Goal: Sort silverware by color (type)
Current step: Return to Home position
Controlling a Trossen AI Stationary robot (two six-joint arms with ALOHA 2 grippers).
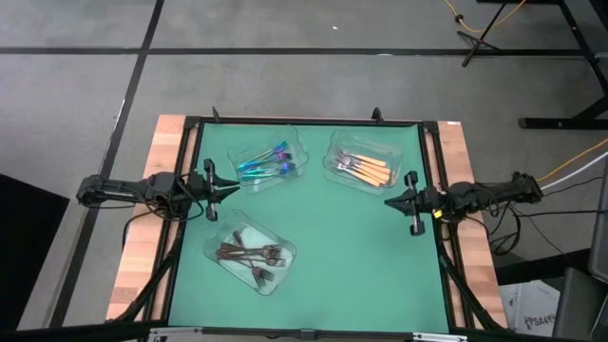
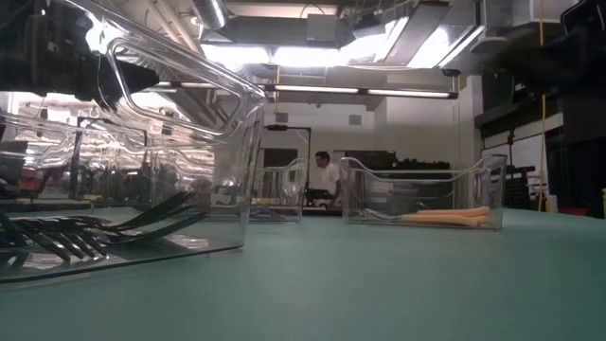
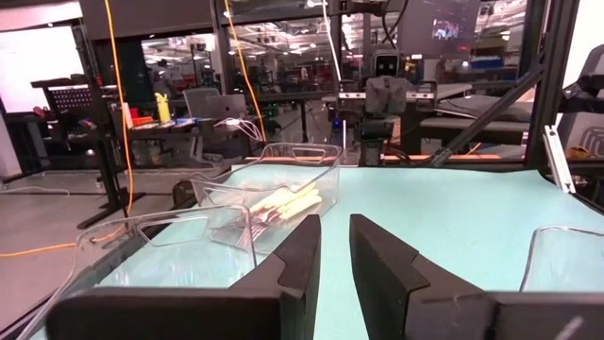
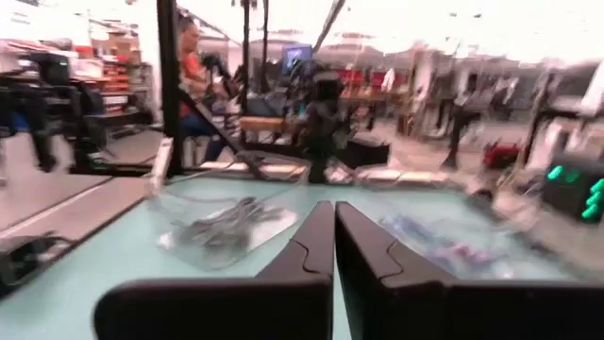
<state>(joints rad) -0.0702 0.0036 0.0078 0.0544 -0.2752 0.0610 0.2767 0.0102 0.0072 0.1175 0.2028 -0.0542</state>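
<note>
Three clear trays [image 1: 344, 142] were counted on the green mat [image 1: 366, 271], and one kind of silverware was held in each. The iridescent forks [image 1: 274, 163] were gathered in the upper-left tray [image 1: 245, 155] of the high view. The orange-handled forks [image 1: 369, 170] were in the upper-right tray [image 1: 399, 180], and the dark forks [image 1: 251, 255] in the lower tray [image 1: 237, 233]. Roughly four or five were seen in each, but they overlapped too much for an exact tally. No piece was seen lying loose on the mat.

Two grippers were counted. The left gripper [image 1: 233, 187] was held at the mat's left edge, near a corner of the iridescent tray, with its fingers parted by a narrow gap and nothing between them. The right gripper [image 1: 389, 201] was held at the right edge, just beside the orange tray, with its fingers pressed almost together and empty.

The mat was bounded on all sides by a black frame [image 1: 304, 122], with the wooden table [image 1: 142, 247] showing outside it. The upper trays were set close to the upper rail, with a clear strip between them. The widest open room was left across the mat's lower right.
</note>
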